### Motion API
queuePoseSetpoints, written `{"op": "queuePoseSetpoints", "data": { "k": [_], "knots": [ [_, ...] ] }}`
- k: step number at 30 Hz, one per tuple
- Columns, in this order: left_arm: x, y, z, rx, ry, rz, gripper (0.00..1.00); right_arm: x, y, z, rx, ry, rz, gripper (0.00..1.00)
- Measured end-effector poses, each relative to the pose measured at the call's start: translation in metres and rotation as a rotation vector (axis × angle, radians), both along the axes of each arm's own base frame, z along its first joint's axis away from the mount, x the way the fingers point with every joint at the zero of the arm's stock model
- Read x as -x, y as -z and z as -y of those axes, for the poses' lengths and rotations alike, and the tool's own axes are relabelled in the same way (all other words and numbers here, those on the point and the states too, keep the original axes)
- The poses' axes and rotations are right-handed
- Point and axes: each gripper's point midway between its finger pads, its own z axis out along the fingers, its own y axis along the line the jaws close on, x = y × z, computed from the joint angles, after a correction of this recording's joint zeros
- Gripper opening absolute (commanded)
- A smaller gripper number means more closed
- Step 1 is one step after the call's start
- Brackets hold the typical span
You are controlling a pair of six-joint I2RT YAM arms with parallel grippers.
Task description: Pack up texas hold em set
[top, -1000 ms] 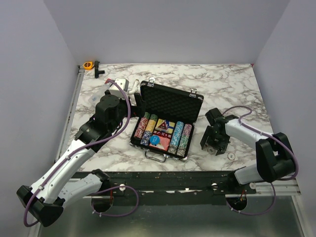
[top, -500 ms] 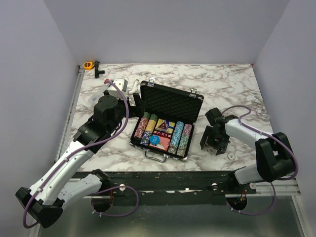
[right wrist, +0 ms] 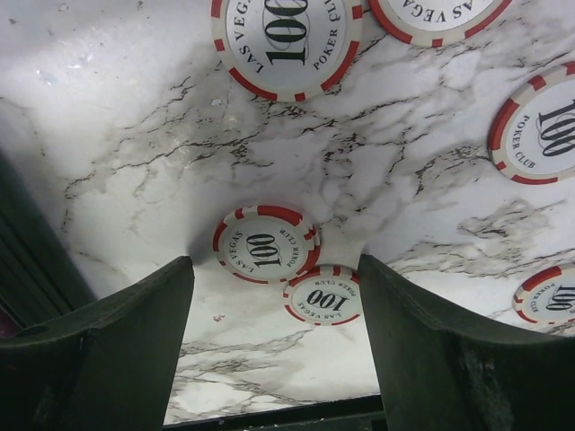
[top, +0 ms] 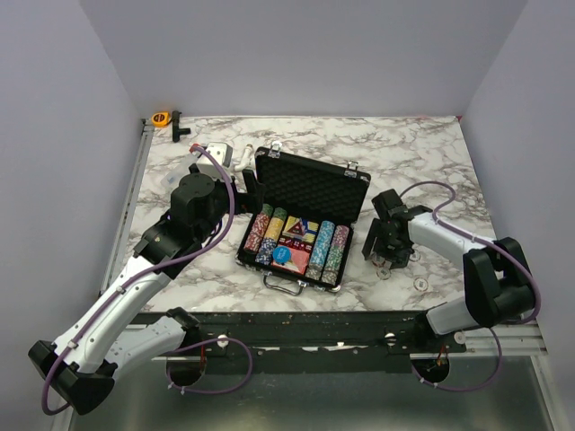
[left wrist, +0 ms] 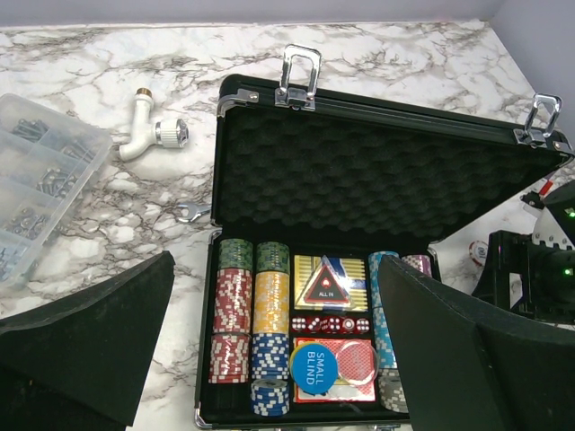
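From above, the black silver-trimmed briefcase point(top: 310, 187) stands open on the marble-patterned table point(top: 422, 153), about midway along and toward the near edge, with its lid up. The left tool point(top: 247, 180) hangs by the case's left side. The right tool point(top: 384, 260) sits low over the table just right of the case, and one of the loose white red-edged poker chips point(top: 420, 284) lies beside it near the near edge.

Looking along the left arm, its tool is spread wide with nothing in it. Past it the case already holds rows of multicoloured poker chips point(left wrist: 235, 314), a red card deck point(left wrist: 355, 364) and a blue round disc point(left wrist: 314, 366). A clear plastic compartment box point(left wrist: 36, 180) lies off to one side.

Under the right arm, the fingers point(right wrist: 117, 341) are apart and empty, straddling two chips that touch or just overlap; I cannot tell which. More chips lie beyond. I'd say the job now is lifting these strays. The tool should centre on one chip only, come straight down until the fingers meet the table, then pinch across the rim slowly, since a flat chip on smooth stone will likely skate away or drag its neighbour.
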Motion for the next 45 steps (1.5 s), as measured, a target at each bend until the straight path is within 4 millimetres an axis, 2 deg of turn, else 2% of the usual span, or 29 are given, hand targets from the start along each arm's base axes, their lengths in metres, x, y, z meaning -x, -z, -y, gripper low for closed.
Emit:
{"op": "queuePoseSetpoints", "data": {
  "k": [6, 13, 17, 28, 36, 43, 45],
  "knots": [
    [0.0, 0.0, 0.0, 0.0, 0.0, 0.0, 0.95, 0.003, -0.001, -0.007, -0.037, -0.012, -0.008, 0.74],
    [0.0, 0.001, 0.001, -0.002, 0.001, -0.003, 0.95, 0.019, -0.003, -0.034, -0.132, -0.045, -0.042, 0.74],
    [0.0, 0.002, 0.002, 0.0, 0.009, -0.006, 0.95, 0.025, -0.004, -0.041, -0.149, -0.054, -0.06, 0.72],
    [0.0, 0.003, 0.004, 0.0, 0.019, -0.012, 0.95, 0.056, -0.001, -0.028, -0.1, 0.003, -0.182, 0.68],
    [0.001, 0.003, 0.005, 0.001, 0.026, -0.013, 0.95, 0.056, 0.003, -0.029, -0.092, -0.005, -0.21, 0.64],
    [0.001, 0.003, 0.005, 0.001, 0.026, -0.013, 0.95, 0.058, 0.004, -0.027, -0.076, -0.017, -0.24, 0.54],
    [0.001, 0.003, 0.005, 0.001, 0.026, -0.013, 0.95, 0.059, 0.005, -0.027, -0.074, -0.016, -0.246, 0.54]
  ]
}}
